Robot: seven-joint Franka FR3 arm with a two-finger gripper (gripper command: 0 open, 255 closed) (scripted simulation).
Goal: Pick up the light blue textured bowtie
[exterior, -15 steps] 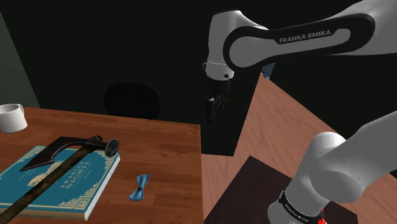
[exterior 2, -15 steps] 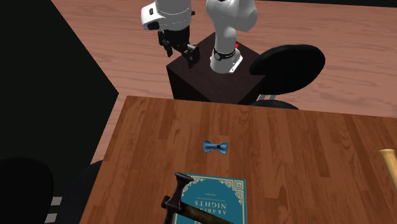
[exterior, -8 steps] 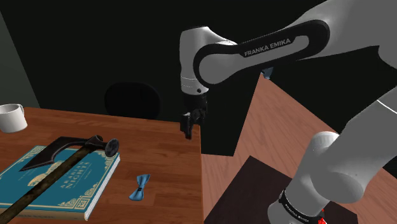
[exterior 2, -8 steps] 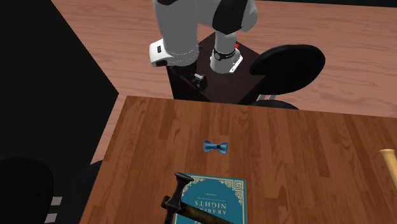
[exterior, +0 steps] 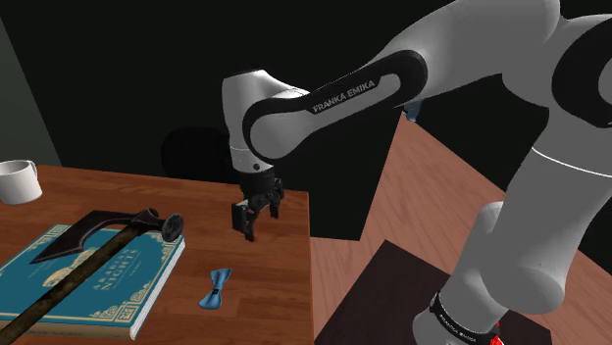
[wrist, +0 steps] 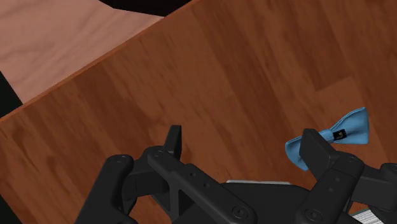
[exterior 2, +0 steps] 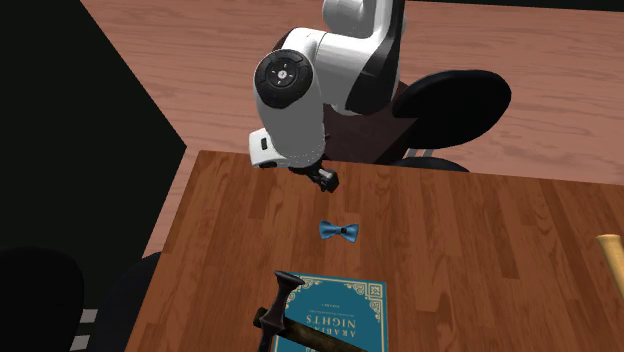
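Your black two-finger pincer (exterior: 253, 218) (wrist: 244, 145), spread and empty, has swung in over the brown wooden table (exterior: 280, 270). One light blue bowtie (exterior: 214, 288) (wrist: 331, 141) lies below, off one finger's side.

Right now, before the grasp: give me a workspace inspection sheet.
Surface: wooden table, bare around the bowtie.
Job's things: light blue bowtie lies flat near the table edge, not held.
Clutter: teal book with an axe lying across it; white cup at the shoulder view's left edge.
Grippers: end effector open, above the table, short of the bowtie, touching nothing.
Cables: nothing seen.
Surroundings: dark chair beyond the table, wooden floor, black area behind.
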